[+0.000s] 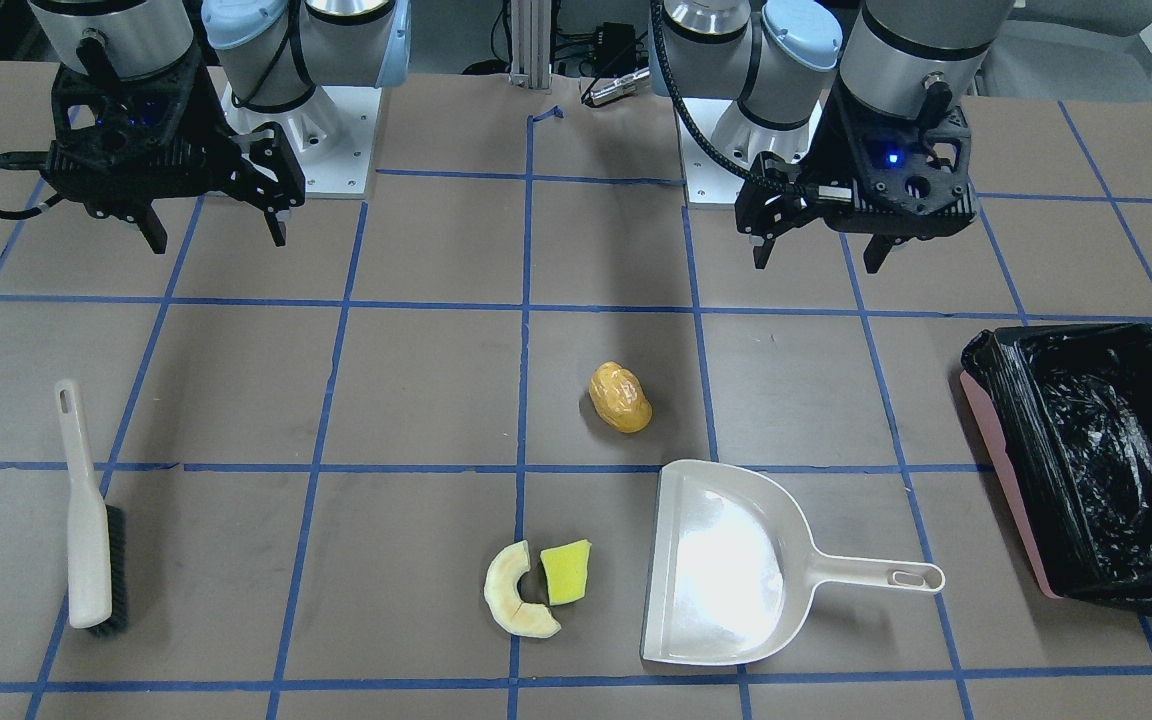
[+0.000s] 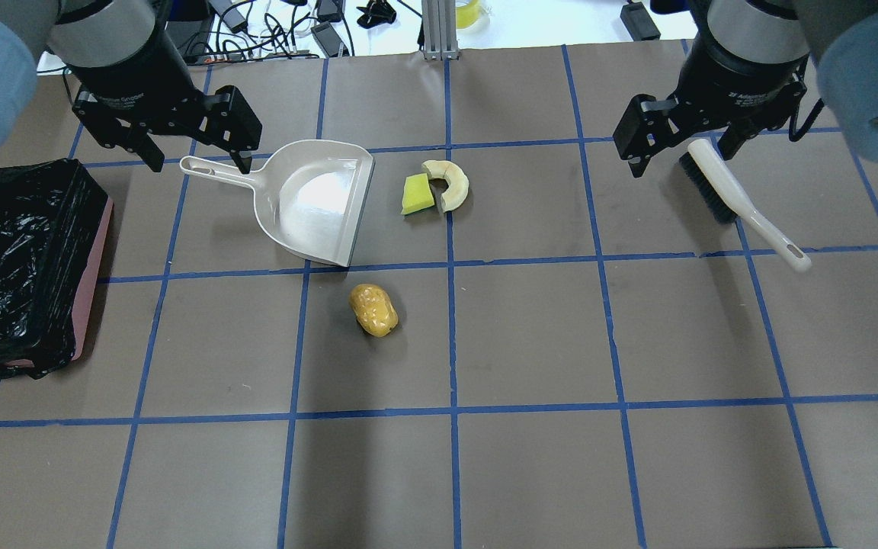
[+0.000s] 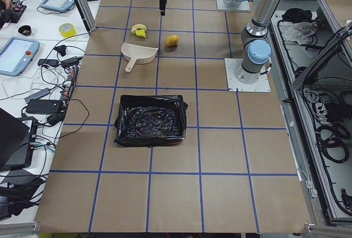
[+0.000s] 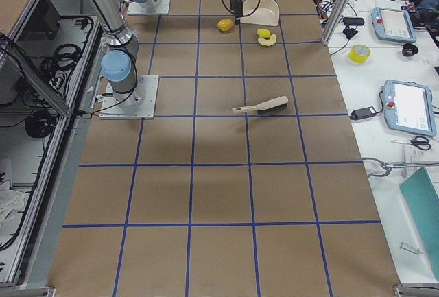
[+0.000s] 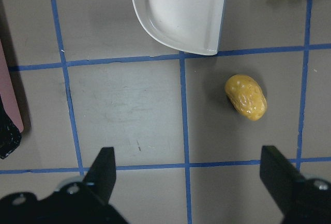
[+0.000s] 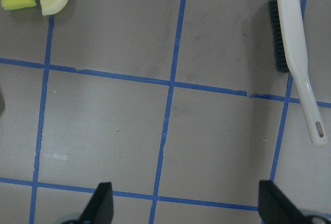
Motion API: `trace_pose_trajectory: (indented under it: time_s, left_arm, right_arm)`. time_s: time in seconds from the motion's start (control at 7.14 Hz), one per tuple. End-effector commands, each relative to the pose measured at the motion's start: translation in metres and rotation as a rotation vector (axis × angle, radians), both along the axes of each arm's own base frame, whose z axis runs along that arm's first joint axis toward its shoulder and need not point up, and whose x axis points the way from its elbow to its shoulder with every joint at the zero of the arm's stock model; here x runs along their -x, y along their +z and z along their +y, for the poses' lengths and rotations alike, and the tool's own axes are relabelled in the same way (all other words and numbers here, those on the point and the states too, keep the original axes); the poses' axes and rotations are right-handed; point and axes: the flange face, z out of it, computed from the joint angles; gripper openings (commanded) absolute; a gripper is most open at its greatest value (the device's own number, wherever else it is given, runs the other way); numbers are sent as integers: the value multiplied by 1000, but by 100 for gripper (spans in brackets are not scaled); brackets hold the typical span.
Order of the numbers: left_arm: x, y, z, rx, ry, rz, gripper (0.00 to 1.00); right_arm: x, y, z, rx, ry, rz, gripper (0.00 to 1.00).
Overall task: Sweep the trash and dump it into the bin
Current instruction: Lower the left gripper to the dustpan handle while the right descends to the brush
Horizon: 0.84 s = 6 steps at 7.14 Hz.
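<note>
Trash (image 1: pixel 621 398) loose on table (image 2: pixel 530 335): potato lump (image 2: pixel 373 309) alone, crescent slice (image 2: pixel 450 183) touching wedge (image 2: pixel 417 194) by dustpan (image 2: pixel 317 202) mouth; bin (image 2: pixel 92 282) at left end. Left gripper (image 1: pixel 818 262), right gripper (image 1: pixel 218 240) spread, holding nothing. Grab dustpan handle and brush (image 2: pixel 744 207) handle squarely, sweep low toward pan.

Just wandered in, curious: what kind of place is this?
Probably a robotics lab: two robot arms bolted to a table taped in a blue grid, control tablets and cables on a side bench.

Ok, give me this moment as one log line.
left gripper open, empty; right gripper open, empty; brush, dustpan ungrasped; potato lump, crescent, wedge unswept; bin no trash seen
</note>
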Motion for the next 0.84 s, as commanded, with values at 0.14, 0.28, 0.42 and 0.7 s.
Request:
trace_pose_trajectory:
  time_s: [0.14, 0.28, 0.42, 0.7]
  left_arm:
    - [-4, -5, -6, -8, -9, -3, 100]
    - [-32, -13, -25, 11, -61, 7, 99]
    - [-51, -41, -51, 3, -156, 40, 99]
    - [-67, -78, -100, 64, -453, 6, 100]
  right_arm:
    - [-5, -2, -2, 4, 15, -15, 100]
    - [-2, -10, -6, -8, 18, -4, 100]
    - [11, -9, -14, 12, 17, -2, 100]
    - [82, -35, -46, -23, 180, 5, 100]
